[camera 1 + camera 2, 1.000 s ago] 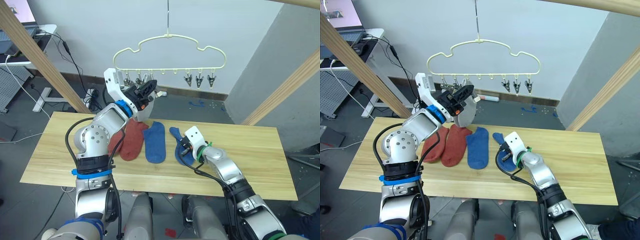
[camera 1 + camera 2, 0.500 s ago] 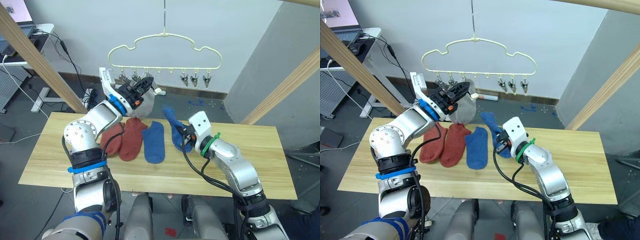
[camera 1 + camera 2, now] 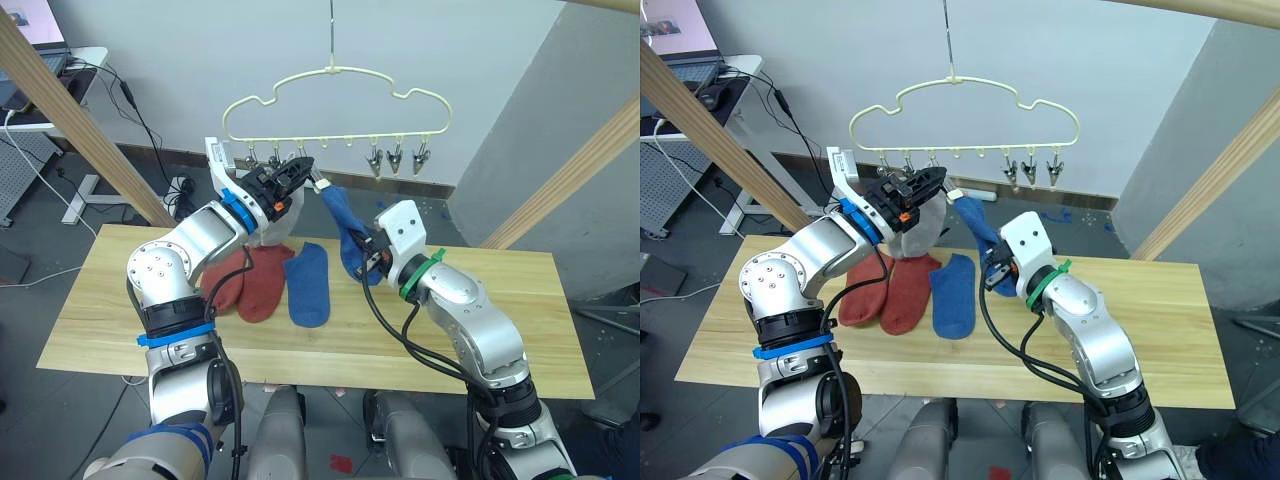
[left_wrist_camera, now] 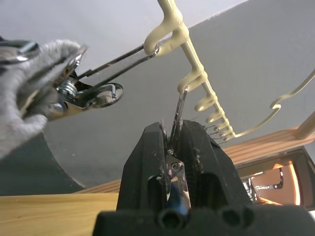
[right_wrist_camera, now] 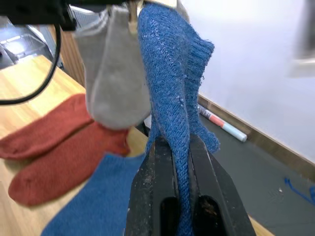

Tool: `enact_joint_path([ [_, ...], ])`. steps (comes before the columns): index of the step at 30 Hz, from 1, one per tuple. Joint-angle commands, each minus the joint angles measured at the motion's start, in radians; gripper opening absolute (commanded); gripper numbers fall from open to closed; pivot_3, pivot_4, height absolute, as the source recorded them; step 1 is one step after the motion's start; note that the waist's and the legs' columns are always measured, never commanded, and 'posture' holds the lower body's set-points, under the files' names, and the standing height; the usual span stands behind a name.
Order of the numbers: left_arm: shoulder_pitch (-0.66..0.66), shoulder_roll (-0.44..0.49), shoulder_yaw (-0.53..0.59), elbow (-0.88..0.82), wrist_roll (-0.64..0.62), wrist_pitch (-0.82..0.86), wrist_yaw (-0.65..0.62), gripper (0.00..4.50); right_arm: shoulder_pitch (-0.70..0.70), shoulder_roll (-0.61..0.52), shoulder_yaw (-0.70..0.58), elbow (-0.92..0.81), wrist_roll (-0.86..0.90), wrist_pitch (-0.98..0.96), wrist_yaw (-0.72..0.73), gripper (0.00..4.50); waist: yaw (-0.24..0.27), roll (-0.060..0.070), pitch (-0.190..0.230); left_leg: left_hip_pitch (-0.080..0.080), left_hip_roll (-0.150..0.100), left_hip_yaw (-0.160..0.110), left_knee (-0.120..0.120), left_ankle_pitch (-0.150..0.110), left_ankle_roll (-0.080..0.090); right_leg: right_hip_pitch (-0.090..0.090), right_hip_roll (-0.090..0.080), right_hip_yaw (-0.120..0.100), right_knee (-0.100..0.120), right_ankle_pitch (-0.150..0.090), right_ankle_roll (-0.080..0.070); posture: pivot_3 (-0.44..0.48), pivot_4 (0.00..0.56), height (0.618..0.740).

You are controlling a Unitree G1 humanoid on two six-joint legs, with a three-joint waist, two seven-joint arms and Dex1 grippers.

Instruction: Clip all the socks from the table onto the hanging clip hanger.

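Note:
The pale yellow-green clip hanger (image 3: 335,71) hangs above the far edge of the table (image 3: 500,300). My left gripper (image 3: 300,172) is raised to its row of clips and is shut on a metal clip (image 4: 178,109). Light grey sock fabric (image 3: 270,222) hangs from the clips just left of it. My right gripper (image 3: 368,255) is shut on a blue sock (image 3: 343,220), whose top end reaches up to the pinched clip. Two rust-red socks (image 3: 262,282) and another blue sock (image 3: 309,285) lie flat on the table.
Thick wooden poles slant across the left (image 3: 80,125) and the right (image 3: 570,180) of the scene. Three free clips (image 3: 397,158) hang at the hanger's right end. A white desk (image 3: 45,60) with cables stands at the far left.
My right gripper has lifted the blue sock off the table, up and to the left, until it meets the clip. My left gripper has stayed at the clips.

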Motion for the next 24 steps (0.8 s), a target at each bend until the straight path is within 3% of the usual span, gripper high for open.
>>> enact_joint_path([
  [1, 0.002, 0.009, -0.009, -0.023, 0.004, -0.018, -0.003, 0.17, -0.018, 0.0, -0.007, -0.067, 0.019, 0.001, -0.002, 0.02, 0.0, 0.0, 0.0, 0.0, 0.0, 0.0, 0.0, 0.0, 0.0, 0.0, 0.0, 0.0, 0.0, 0.0, 0.0, 0.151, 0.328, 0.74],
  [21, 0.015, 0.027, -0.041, -0.059, 0.034, -0.065, -0.05, 0.17, -0.092, 0.066, 0.025, 0.026, 0.019, 0.012, -0.035, 0.02, 0.0, 0.0, 0.001, -0.008, 0.0, 0.001, -0.002, 0.0, 0.0, -0.009, 0.0, 0.0, 0.0, 0.0, 0.0, 0.163, 0.33, 0.74],
  [24, 0.02, 0.026, -0.038, -0.067, 0.029, -0.074, -0.059, 1.18, -0.089, 0.068, 0.026, 0.027, 0.021, 0.015, -0.035, 0.0, 0.001, 0.0, 0.001, -0.009, 0.0, 0.001, -0.002, 0.0, 0.0, -0.01, 0.0, 0.0, 0.0, 0.0, 0.0, 0.163, 0.33, 0.74],
])
